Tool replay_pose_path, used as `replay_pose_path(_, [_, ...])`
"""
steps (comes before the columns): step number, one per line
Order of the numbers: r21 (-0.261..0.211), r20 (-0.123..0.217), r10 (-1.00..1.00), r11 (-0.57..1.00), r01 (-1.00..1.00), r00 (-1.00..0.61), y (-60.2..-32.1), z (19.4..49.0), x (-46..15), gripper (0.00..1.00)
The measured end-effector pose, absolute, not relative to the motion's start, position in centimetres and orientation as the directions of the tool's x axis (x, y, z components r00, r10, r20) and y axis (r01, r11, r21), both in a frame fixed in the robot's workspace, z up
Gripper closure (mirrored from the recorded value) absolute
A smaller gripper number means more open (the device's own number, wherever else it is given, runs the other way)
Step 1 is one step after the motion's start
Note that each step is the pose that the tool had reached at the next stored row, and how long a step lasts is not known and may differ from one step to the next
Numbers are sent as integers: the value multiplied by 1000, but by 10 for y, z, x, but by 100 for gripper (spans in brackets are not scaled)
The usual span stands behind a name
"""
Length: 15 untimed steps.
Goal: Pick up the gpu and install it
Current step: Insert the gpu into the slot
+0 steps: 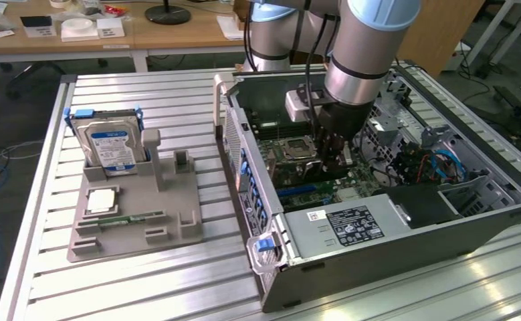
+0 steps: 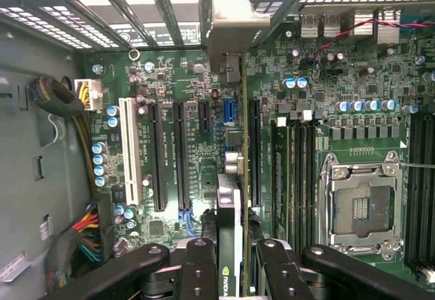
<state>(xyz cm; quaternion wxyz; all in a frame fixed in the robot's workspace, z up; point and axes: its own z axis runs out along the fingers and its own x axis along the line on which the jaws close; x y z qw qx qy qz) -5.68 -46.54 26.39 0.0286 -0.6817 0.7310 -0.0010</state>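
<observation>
Sitting at the exterior view's left: grey fixture tray (image 1: pixel 175 200) on the slotted table (image 1: pixel 153 100), carrying a hard drive (image 1: pixel 110 144) standing upright at the back, plus a square chip (image 1: pixel 101 199) and a memory stick (image 1: pixel 134 219) lying flat nearer the front. All well apart from the case, blocking nothing.

Further right: open pc case (image 1: pixel 376 261) lying on its side, arm reaching down inside, gripper (image 1: pixel 332 157) hanging low over the motherboard (image 1: pixel 287 170). Power supply (image 1: pixel 350 224) filling the near end, blue cables (image 1: pixel 443 164) bunching toward the exterior view's right.

Wrist view: clamping the gpu (image 2: pixel 230 232) edge-on between both fingers (image 2: pixel 197 262), card running toward the rear brackets. Crowding it: black slots (image 2: pixel 170 157) and a white slot (image 2: pixel 127 150) on one flank, CPU socket (image 2: pixel 360 208) on the other. Coloured cable bundle (image 2: pixel 85 235) hugging the case wall, apart from the card. Not telling whether the card is touching a slot.
</observation>
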Motion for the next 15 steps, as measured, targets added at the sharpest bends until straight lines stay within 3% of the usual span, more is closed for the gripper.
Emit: replay_pose_path(15, [-41, -41, -997, 70, -997, -69, -466, 263, -64, 73])
